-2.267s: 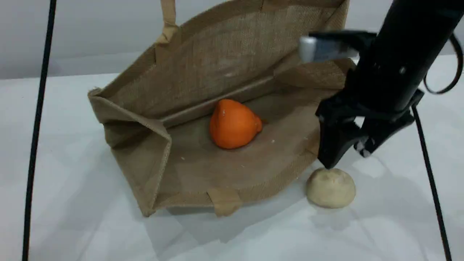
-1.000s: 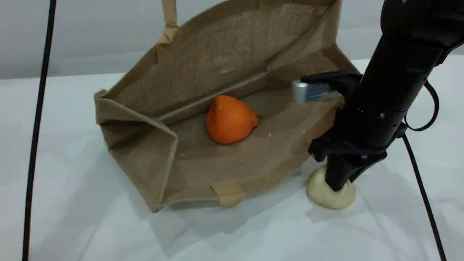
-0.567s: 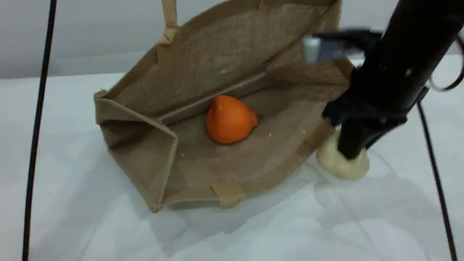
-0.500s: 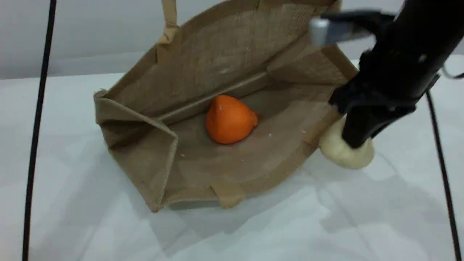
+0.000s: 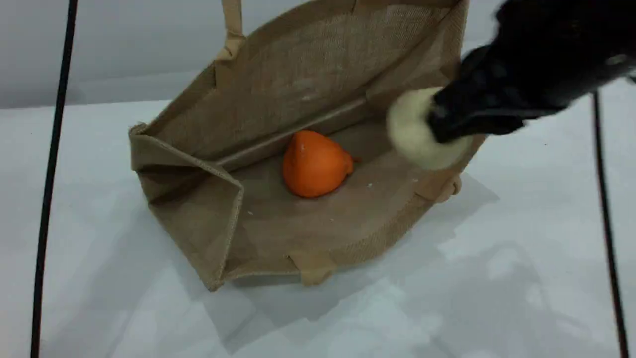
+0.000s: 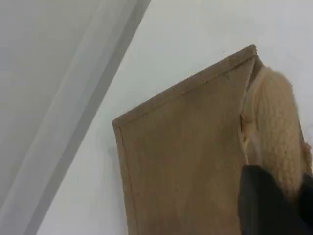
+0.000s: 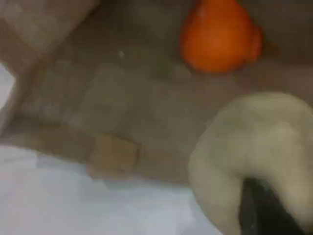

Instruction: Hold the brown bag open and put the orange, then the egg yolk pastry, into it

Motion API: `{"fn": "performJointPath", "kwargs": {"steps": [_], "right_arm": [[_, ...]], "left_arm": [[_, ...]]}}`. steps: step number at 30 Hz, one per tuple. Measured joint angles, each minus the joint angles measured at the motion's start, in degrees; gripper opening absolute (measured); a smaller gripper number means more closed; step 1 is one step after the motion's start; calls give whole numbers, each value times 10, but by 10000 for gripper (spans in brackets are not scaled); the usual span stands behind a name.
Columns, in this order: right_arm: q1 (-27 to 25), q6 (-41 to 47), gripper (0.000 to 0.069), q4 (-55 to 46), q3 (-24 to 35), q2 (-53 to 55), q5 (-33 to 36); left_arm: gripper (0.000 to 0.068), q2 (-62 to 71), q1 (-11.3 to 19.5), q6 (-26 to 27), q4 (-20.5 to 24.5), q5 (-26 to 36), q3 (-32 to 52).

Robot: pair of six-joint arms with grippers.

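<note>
The brown bag (image 5: pixel 278 94) lies open on its side, with its upper wall held up. My left gripper (image 6: pixel 274 203) is shut on the bag's beige rope handle (image 6: pixel 274 122), above the tan panel (image 6: pixel 181 161). The orange (image 5: pixel 315 164) rests inside on the bag's lower wall. The egg yolk pastry (image 5: pixel 415 132) hangs in the air over the bag's right end, and my right gripper (image 5: pixel 439 129) is shut on it, blurred by motion. In the right wrist view the pastry (image 7: pixel 249 147) fills the foreground at the gripper (image 7: pixel 266 210), with the orange (image 7: pixel 217 36) and the bag's inside (image 7: pixel 122 98) below.
The white table (image 5: pixel 497 273) surrounds the bag. A black cable (image 5: pixel 49 174) runs down the left side and another cable (image 5: pixel 603 199) down the right. A grey wall (image 5: pixel 124 40) stands behind.
My right gripper closed on the pastry, lifted it off the table and carried it up and left over the bag's right end. The bag and the orange shifted slightly.
</note>
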Motion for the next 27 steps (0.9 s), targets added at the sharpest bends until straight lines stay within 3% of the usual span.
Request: {"fn": "performJointPath", "kwargs": {"steps": [4, 11, 27], "right_arm": [[42, -32, 36, 12, -1, 37, -85], [54, -31, 36, 12, -34, 122, -208], [54, -33, 36, -6, -191, 316, -231]], "left_arm": [[96, 0, 0, 0, -1, 0, 0], [96, 0, 0, 0, -1, 0, 0], [96, 0, 0, -2, -1, 0, 0]]}}
